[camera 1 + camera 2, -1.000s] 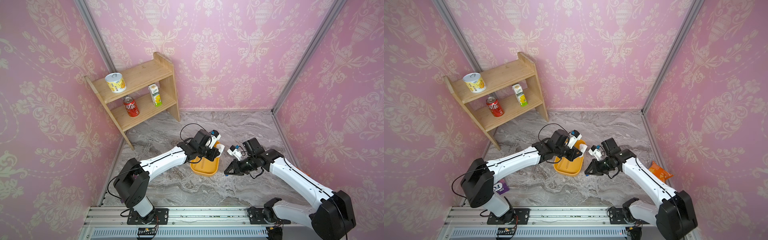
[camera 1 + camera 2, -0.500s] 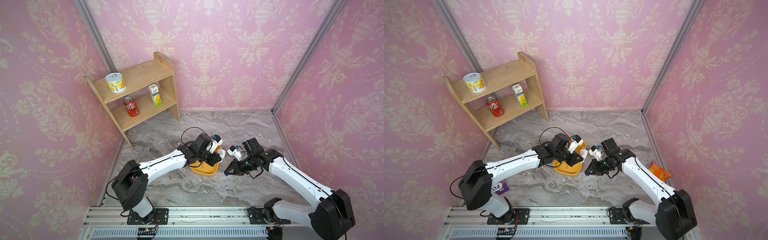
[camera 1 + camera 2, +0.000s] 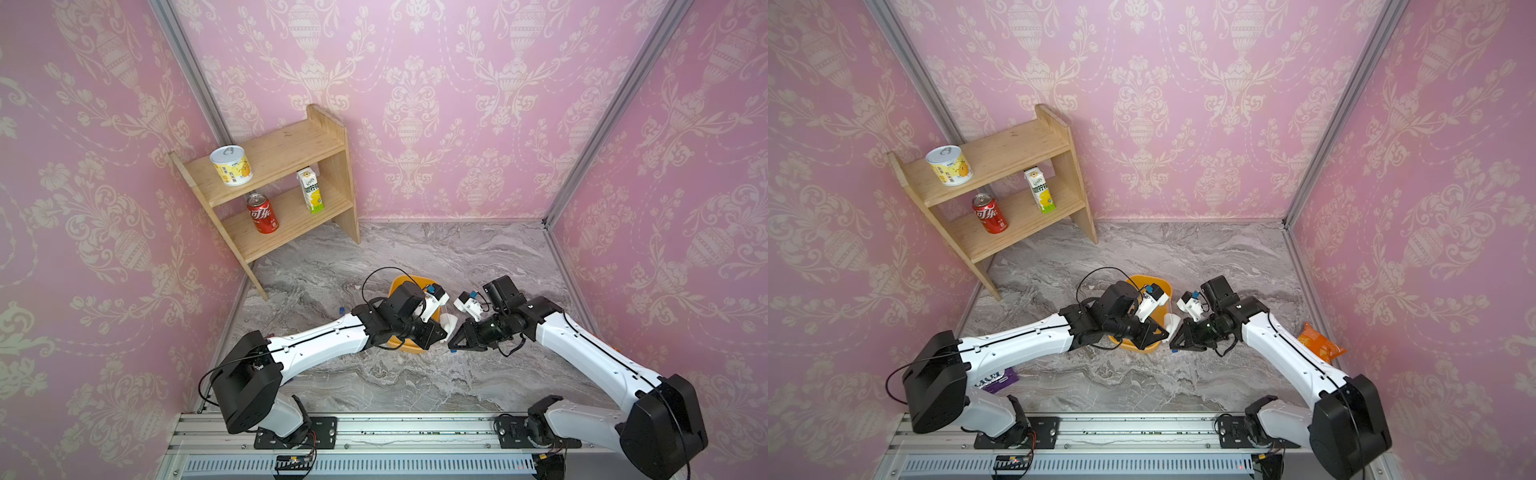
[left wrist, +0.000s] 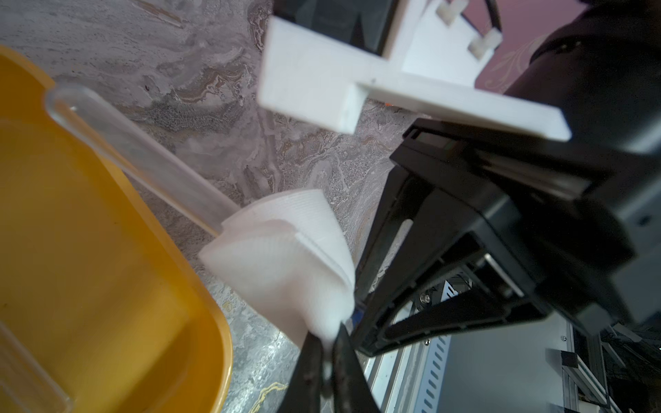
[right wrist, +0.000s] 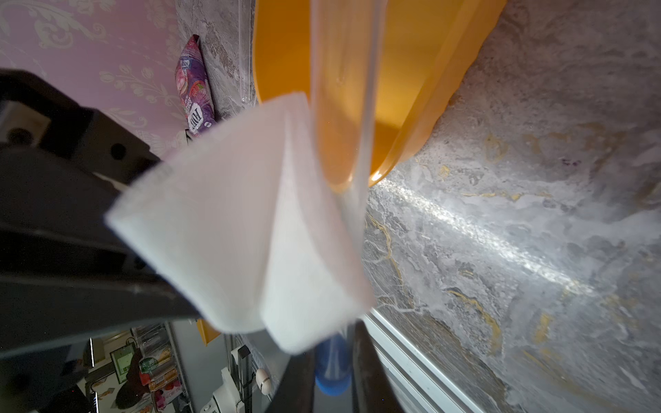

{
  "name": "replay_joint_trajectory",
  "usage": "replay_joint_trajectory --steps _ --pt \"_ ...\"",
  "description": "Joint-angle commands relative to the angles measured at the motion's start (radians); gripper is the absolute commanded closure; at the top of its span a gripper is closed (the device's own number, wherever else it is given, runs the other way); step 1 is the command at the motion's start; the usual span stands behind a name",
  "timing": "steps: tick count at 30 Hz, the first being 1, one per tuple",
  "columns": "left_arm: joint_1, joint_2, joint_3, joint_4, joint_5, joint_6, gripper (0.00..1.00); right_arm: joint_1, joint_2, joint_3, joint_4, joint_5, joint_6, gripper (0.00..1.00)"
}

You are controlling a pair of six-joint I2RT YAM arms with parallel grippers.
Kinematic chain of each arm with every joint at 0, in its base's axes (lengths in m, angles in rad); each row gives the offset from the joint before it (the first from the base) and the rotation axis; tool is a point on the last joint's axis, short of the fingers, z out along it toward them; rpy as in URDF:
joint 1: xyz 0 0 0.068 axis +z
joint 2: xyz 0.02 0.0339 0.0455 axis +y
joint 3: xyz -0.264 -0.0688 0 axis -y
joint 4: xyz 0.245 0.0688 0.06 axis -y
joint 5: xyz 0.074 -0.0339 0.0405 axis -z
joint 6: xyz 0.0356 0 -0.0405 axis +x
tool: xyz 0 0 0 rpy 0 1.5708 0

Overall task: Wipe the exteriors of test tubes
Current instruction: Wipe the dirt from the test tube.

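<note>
Both top views look down from above the tabletop's [image 3: 415, 386] front edge. Wrist views: close, sharing the yellow tub [image 4: 107, 286].

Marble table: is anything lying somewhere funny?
Nothing looks spilled or broken. Two snack bags seem stray: a crinkly orange bag beside the right arm, and a purple bag partly under the left arm. A clear tube also seems to lie outside the yellow plastic tub.

This is looking like a staged robot-testing cell: pink floral-wallpaper panels [image 3: 457, 104] are meeting at bare aluminium corner posts [image 3: 187, 66], a grey marble-print tabletop [image 3: 415, 249] is carrying a small two-tier wooden shelf [image 3: 299, 141] holding a red cola can [image 3: 262, 214], and two white-and-black robot arms [image 3: 316, 340] are standing on a slotted aluminium rail [image 3: 374, 428].
</note>
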Motion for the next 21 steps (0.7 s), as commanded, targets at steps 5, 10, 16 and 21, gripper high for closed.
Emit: replay_joint_trajectory --steps 5,10,16,21 --pt "-0.008 -0.007 0.0 -0.001 -0.014 -0.008 0.9 0.001 0.0 0.022 -0.024 0.003 -0.026 0.92" --pt "-0.006 0.017 0.037 -0.032 -0.026 0.025 0.91 0.0 -0.011 0.013 -0.022 0.001 -0.023 0.92" --pt "0.017 0.056 0.087 -0.055 -0.02 0.057 0.94 0.001 -0.024 0.01 -0.026 0.003 -0.023 0.92" --pt "0.062 0.073 0.122 -0.076 -0.011 0.081 0.95 0.001 -0.03 0.008 -0.03 0.003 -0.023 0.92"
